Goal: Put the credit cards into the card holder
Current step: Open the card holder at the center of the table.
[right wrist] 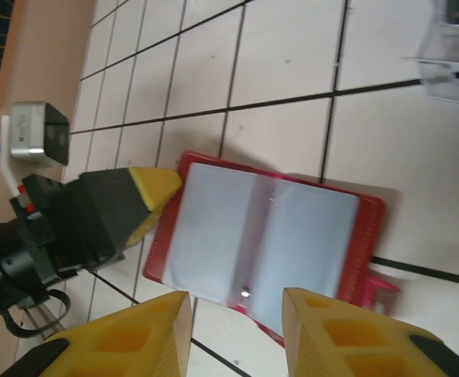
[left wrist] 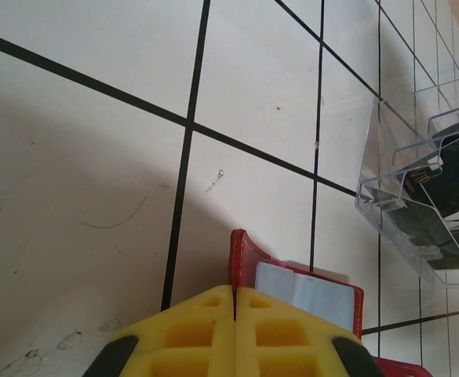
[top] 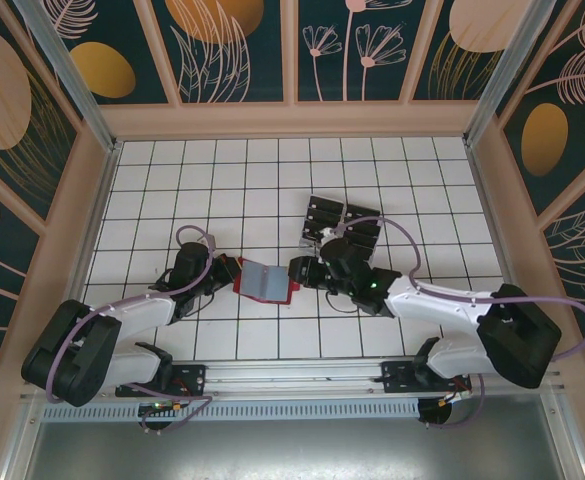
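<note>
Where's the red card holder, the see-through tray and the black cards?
card holder (right wrist: 264, 243): right wrist view, grey inner lining.
clear tray (left wrist: 374, 169): left wrist view, front wall.
credit cards (left wrist: 457, 177): left wrist view, face of one black card.

we are seeing the card holder (top: 265, 281) lying open on the surface (top: 202, 180), in the near middle, between our two claws. our left claw (top: 230, 275) is pinching its left edge, and our right claw (top: 297, 272) is sitting just beside its right edge with the jaws apart. behind the card holder and a little to the right, the slotted tray (top: 340, 225) is resting on the surface, apart from it. the credit cards (left wrist: 441, 169) are leaning in the tray's slots.
</note>
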Available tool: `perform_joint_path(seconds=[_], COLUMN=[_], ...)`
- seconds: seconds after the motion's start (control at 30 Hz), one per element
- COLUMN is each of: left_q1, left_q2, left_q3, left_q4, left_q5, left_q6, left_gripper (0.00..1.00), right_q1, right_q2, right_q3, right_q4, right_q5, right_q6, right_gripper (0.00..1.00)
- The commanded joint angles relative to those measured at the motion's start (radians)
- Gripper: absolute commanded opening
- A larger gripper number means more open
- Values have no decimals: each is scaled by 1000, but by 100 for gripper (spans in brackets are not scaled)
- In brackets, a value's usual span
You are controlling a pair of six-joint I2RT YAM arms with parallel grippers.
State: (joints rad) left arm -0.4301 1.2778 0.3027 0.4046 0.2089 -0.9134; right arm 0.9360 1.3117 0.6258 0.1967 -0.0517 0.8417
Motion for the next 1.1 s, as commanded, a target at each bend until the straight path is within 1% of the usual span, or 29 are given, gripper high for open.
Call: perform_joint_path(seconds=[0.0, 0.1, 0.2, 0.23, 0.3, 0.37, 0.47, 0.57, 0.67, 0.8, 0.97, 1.07], left_q1=[4, 4, 4, 4, 4, 4, 4, 4, -3, -49, -132, -164], left_q2=[-14, -14, -23, -32, -59, -89, -125, -125, -114, -101, -48, -10], left_q3=[-13, -17, -17, -13, -5, 12, 42, 79, 108, 157, 215, 230], left_q4=[23, 22, -5, -24, -68, -117, -177, -214, -235, -289, -369, -406], left_q5=[13, 9, -15, -30, -63, -92, -113, -94, -71, -91, -160, -214], left_q6=[-11, -12, -8, -4, 11, 31, 69, 103, 129, 183, 235, 255], left_gripper=[0, 0, 0, 3, 15, 31, 42, 46, 47, 49, 49, 49], right_q1=[17, 29, 31, 30, 30, 30, 28, 24, 20, 16, 9, 4], right_q2=[96, 197, 291, 311, 346, 362, 369, 375, 379, 387, 398, 401], right_q3=[67, 115, 141, 143, 144, 134, 119, 114, 112, 110, 103, 93], right_q4=[36, 66, 91, 95, 96, 101, 112, 113, 113, 112, 109, 109], right_q5=[-37, -80, -114, -121, -126, -128, -128, -126, -125, -123, -120, -119], right_q6=[-26, -40, -45, -44, -46, -44, -37, -38, -37, -36, -32, -28], right_gripper=[34, 27, 16, 13, 5, 1, 0, 0, 0, 0, 0, 0])
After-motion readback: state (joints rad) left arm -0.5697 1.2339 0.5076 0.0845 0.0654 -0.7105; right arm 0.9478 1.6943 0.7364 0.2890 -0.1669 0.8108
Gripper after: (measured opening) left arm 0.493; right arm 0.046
